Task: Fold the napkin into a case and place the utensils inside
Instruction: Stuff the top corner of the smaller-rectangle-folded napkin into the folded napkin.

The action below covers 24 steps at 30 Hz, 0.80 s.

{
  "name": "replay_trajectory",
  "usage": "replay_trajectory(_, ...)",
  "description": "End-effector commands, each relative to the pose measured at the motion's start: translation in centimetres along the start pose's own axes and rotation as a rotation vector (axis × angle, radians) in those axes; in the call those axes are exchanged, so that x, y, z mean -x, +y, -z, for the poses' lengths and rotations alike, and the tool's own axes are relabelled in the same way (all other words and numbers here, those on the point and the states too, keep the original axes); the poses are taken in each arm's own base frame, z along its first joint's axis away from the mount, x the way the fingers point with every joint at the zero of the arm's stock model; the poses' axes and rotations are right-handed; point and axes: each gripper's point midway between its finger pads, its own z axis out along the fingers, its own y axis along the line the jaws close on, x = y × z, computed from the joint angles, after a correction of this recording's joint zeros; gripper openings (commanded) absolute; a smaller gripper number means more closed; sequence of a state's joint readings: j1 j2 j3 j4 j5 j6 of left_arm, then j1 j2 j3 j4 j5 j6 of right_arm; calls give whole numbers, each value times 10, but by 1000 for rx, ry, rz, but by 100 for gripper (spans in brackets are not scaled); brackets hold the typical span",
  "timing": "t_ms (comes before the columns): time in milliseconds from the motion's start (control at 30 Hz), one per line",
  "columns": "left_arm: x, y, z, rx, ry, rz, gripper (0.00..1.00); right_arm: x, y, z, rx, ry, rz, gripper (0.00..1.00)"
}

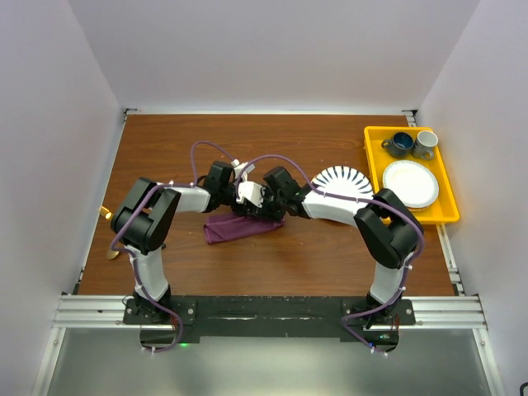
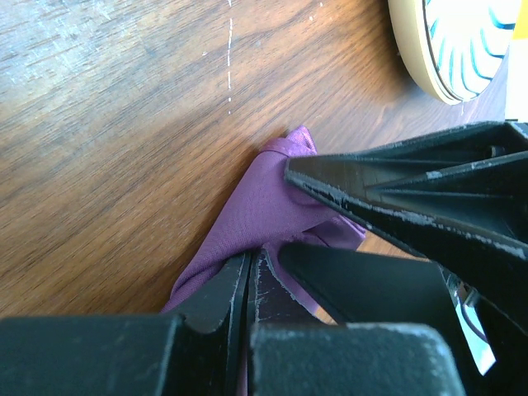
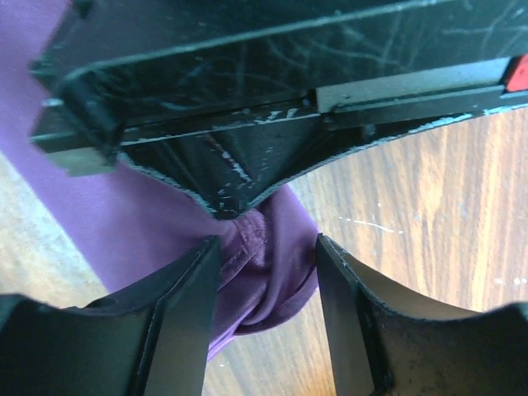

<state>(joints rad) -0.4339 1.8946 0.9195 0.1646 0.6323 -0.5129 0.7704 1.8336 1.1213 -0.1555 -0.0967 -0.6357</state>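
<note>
Just left of the plate (image 1: 342, 180), the napkin (image 1: 235, 228) lies bunched on the tabletop (image 1: 165, 148), the left claw (image 2: 247, 285) pinched shut on its edge, likely to hold it steady, while the right claw (image 3: 264, 247) sits open around a fold.

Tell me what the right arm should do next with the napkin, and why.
Probably close the right tool on the bunched napkin: it stands open astride that fold, while the left tool is shut on the cloth right beside it.
</note>
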Motion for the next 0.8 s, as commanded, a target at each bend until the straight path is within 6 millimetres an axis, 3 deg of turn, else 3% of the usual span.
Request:
replay_trajectory(0, -15, 26, -1, 91, 32, 23, 0, 3, -16, -2, -72, 0, 37, 49)
replay_trajectory(267, -11, 21, -1, 73, 25, 7, 0, -11, -14, -9, -81, 40, 52, 22)
replay_trajectory(367, -6, 15, 1, 54, 16, -7, 0, -14, -13, -13, -78, 52, 57, 2)
replay_trajectory(433, -2, 9, 3, 36, -4, -16, 0, -17, -12, -13, -77, 55, 59, 0)
replay_trajectory(600, 13, -4, 16, 20, -48, -57, 13, -16, -11, -12, -79, 51, 59, 0)
replay_trajectory(767, 13, 1, 32, 55, -38, -65, 24, -15, -12, -11, -83, 46, 59, 0)
